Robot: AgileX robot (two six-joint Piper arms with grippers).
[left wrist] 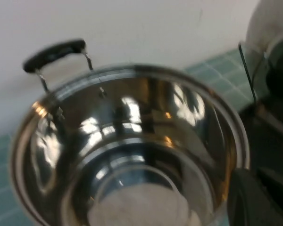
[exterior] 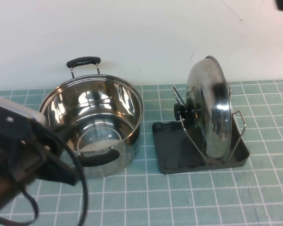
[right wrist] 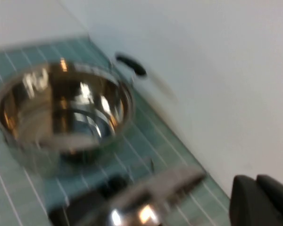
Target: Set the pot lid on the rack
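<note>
I see the pot lid (exterior: 211, 110) standing on edge in the rack (exterior: 172, 155) at right of centre, knob facing the pot (exterior: 92, 123). My left gripper (exterior: 19, 155) fills the lower-left corner, partly cut off; finger state I cannot tell. The right gripper (right wrist: 262, 200) shows only a dark tip; likewise unclear. Open mat (exterior: 188, 202) lies along the bottom edge.
</note>
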